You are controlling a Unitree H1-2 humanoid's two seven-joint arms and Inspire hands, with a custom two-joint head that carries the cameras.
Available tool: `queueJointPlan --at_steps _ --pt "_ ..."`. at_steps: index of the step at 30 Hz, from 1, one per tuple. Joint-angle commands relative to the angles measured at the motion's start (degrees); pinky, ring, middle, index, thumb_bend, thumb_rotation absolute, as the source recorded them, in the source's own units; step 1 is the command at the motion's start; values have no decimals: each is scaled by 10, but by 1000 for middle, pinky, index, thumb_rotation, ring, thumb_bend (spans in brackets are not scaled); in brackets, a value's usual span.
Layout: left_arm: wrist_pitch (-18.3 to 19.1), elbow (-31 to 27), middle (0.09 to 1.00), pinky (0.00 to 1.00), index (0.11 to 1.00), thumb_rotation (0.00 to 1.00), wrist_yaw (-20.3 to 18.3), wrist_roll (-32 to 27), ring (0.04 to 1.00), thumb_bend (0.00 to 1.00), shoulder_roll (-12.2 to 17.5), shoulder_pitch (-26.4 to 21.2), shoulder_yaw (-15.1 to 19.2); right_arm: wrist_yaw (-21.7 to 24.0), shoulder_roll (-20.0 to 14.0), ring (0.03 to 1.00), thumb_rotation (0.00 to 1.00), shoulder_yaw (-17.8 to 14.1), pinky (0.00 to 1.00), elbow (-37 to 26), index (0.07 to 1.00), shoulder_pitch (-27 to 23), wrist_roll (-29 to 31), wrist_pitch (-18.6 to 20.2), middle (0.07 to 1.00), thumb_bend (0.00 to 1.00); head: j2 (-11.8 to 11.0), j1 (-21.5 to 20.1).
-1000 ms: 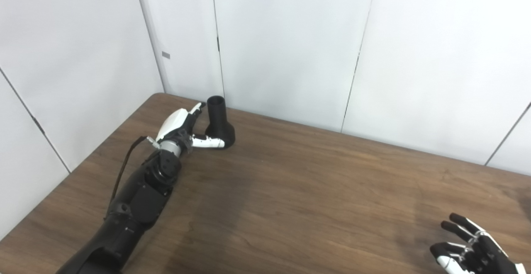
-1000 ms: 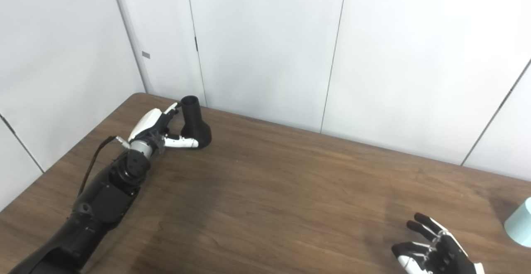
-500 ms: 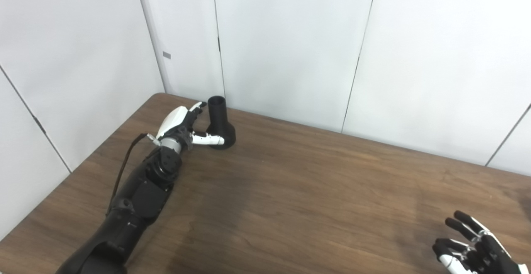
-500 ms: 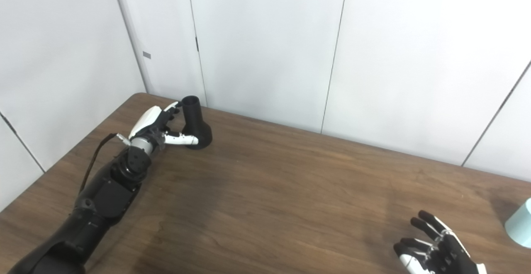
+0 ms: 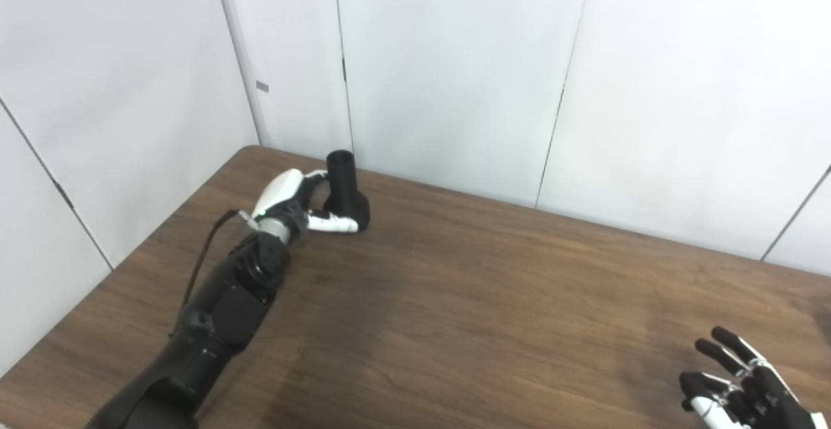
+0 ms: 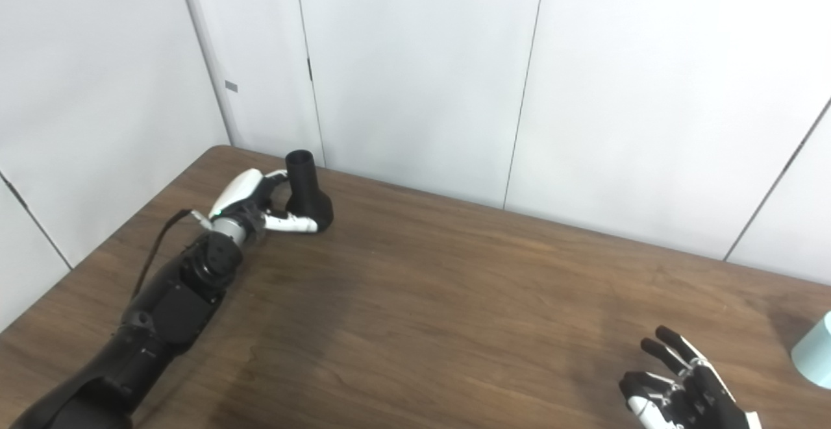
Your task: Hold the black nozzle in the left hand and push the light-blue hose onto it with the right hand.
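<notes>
Standing upright, black nozzle sits within left hand's loosely curled, unclosed fingers.

The left arm is a bulky black casing in jointed segments, with a thin black cable looping along its outer side to a silver wrist ring. The left hand wears a glossy white shell — a small green light shows on it. The right hand is mostly black, with white patches.
</notes>
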Motion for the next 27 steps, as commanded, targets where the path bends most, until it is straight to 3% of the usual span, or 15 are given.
queueJointPlan --at_steps 1,5,13,16,18,21,27 --pt "2 -2 937 960 818 354 -28 11 992 987 -1 -2 -21 0 -1 574 0 -2 420 -21 777 -9 1 -14 756 297 1 1" --pt "7 -4 944 998 816 321 -33 31 1000 970 2 -3 -43 -3 2 571 0 0 424 -25 774 -9 -1 -5 753 308 4 0" --pt "-11 9 901 994 787 295 -15 33 981 971 -7 -2 -44 -5 4 580 0 -2 441 -29 789 -7 2 5 761 305 8 -3" --pt "-39 25 758 790 732 195 25 21 813 899 -20 1 -27 -5 4 567 0 -3 433 -26 780 -7 2 2 748 314 8 -3" --pt "-59 35 654 730 696 119 42 11 700 858 -27 3 -15 -5 3 567 0 -3 432 -27 776 -7 2 5 744 317 10 -1" --pt "-74 42 558 637 643 123 53 12 581 827 -32 5 -9 -4 2 561 0 -2 412 -30 773 -7 3 9 739 318 11 -2" --pt "-76 50 665 764 675 216 35 11 705 929 -36 7 -17 -5 -1 558 0 -2 416 -25 776 -8 -5 6 741 316 11 -1"
